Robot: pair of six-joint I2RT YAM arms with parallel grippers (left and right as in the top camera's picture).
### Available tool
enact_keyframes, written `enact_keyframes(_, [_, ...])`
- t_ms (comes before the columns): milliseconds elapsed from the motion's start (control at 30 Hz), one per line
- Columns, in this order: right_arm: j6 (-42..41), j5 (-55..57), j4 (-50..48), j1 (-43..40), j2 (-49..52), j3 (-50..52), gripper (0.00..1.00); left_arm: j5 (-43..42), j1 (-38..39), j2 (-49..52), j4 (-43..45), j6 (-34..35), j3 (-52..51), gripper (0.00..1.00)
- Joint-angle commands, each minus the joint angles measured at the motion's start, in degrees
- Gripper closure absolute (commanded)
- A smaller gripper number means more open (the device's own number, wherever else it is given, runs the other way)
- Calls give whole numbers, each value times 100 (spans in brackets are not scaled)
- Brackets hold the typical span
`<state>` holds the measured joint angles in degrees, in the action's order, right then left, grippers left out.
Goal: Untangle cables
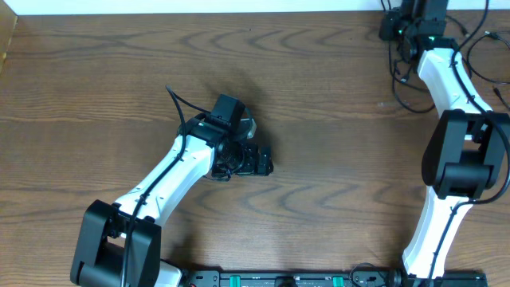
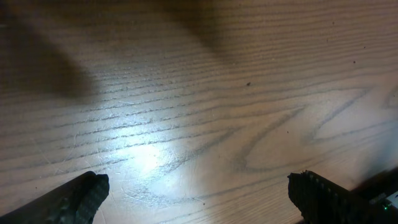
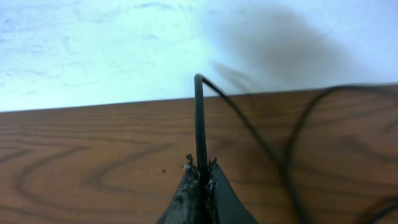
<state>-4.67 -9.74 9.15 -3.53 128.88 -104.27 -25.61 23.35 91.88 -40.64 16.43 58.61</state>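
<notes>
My right gripper point(image 3: 201, 171) is shut on a thin black cable point(image 3: 199, 118), which rises straight from the jaws and bends away to the right. Another black cable loop point(image 3: 291, 146) lies on the wood beside it. In the overhead view the right gripper point(image 1: 392, 29) is at the table's far right edge, with black cable loops point(image 1: 401, 80) trailing below it. My left gripper point(image 2: 196, 193) is open and empty over bare wood; overhead it point(image 1: 249, 162) sits mid-table. No white cable is in view.
A white wall point(image 3: 124, 43) runs right behind the table's far edge. More thin black cords point(image 1: 478, 48) lie by the right arm at the far right. The wooden table point(image 1: 319, 191) carries both arms' bases at the near edge.
</notes>
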Motion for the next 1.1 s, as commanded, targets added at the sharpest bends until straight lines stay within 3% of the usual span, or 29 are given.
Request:
enact_keyframes(0, [-737,-343,-96,28,636,-22,99,-31,9,7,-22,-98,72,2])
enact_keyframes(367, [-992,667,-531,-20,1093,-22,96,-31,9,7,-22,-98,72,2])
enact_keyframes(433, [-992,422,-525,-17,1084,-42,76,-31,9,7,-22,-96,72,2])
enact_keyframes(467, [-992,157,-509,-17,1062,-66,62,-33,9,7,-22,-96,72,2])
enact_keyframes(500, [-992,-157,-509,-17,1040,-92,43,-31,9,7,-22,-96,72,2])
enact_keyframes(633, [-1012,-1032,-444,-17,815,-284,1,-31,9,7,-22,-96,72,2])
enact_keyframes(833, [-986,-315,275,-31,188,-728,1,-31,9,7,-22,-98,72,2])
enact_keyframes(1067, [-1263,2590,990,-306,-323,-745,1,-33,9,7,-22,-96,72,2])
